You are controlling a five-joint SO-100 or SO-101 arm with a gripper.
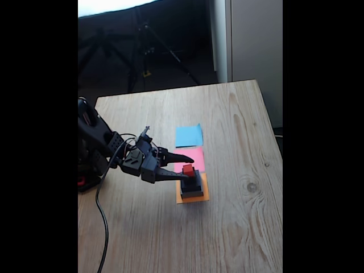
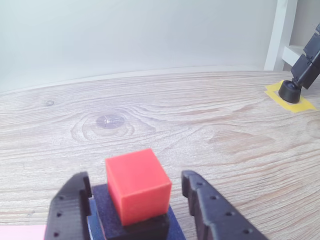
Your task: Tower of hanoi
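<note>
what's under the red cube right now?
The red cube sits on a small black cube, stacked over wider blocks on the orange paper. The lower blocks' edges are too dark to separate. The gripper stands open around the stack.

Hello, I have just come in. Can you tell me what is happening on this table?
A small robot arm is working on a Tower of Hanoi stack that stands on the orange paper square on the wooden table. The red cube sits on top of the black blocks. The gripper is open, with one finger on each side of the red cube, not yet closed on it. The pink paper square and the blue paper square have no blocks on them.
</note>
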